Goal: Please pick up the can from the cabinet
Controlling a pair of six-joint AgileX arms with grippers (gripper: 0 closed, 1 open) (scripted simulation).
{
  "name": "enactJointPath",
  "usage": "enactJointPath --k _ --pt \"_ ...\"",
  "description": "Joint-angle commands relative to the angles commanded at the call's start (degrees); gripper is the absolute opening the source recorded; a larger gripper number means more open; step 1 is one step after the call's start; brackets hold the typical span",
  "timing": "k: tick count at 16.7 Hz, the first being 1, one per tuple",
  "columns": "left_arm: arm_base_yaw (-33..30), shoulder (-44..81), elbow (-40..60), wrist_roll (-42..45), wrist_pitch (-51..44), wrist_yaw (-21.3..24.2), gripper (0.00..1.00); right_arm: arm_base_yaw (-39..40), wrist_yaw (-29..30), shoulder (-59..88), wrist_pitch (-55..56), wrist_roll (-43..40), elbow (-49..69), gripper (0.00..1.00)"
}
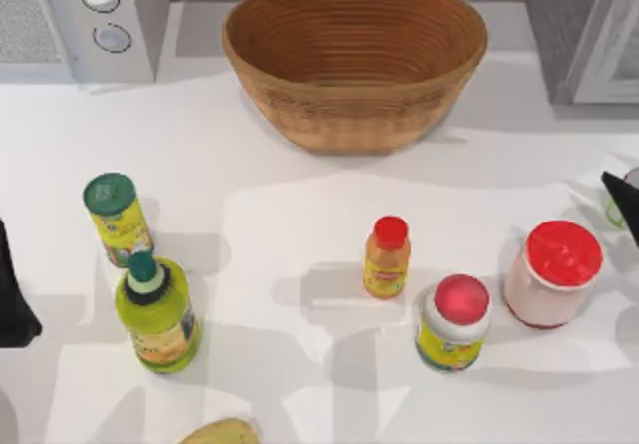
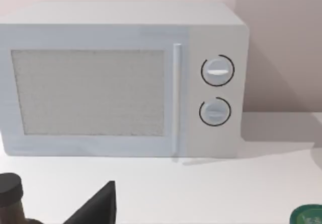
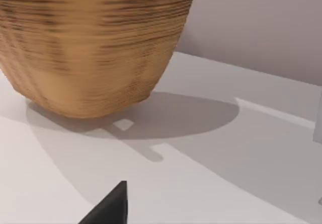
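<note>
Grey cabinet (image 1: 559, 25) with its white-framed door sits at the table's (image 1: 300, 224) far right corner — my grippers' openings I cannot tell.

The table held one woven basket (image 1: 354, 60), one white microwave (image 1: 85, 20), one grey cabinet (image 1: 584, 30), two red-lidded jars (image 1: 552, 272) (image 1: 454, 321), one orange bottle (image 1: 386, 256), one green bottle (image 1: 156, 311) and one green-topped can (image 1: 118, 219) (far left).

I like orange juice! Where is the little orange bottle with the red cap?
In the top view, the small orange bottle with the red cap stands near the table's middle, in front of the woven brown basket, left of the red-lidded yellow-labelled jar.
</note>
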Motion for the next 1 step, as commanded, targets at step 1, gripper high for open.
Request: enactJointPath --k 1 --pt "0.00 0.00 0.00 0.00 0.00 0.00 1.00 0.00 0.00 0.00 0.00 0.00 0.00 1.00"
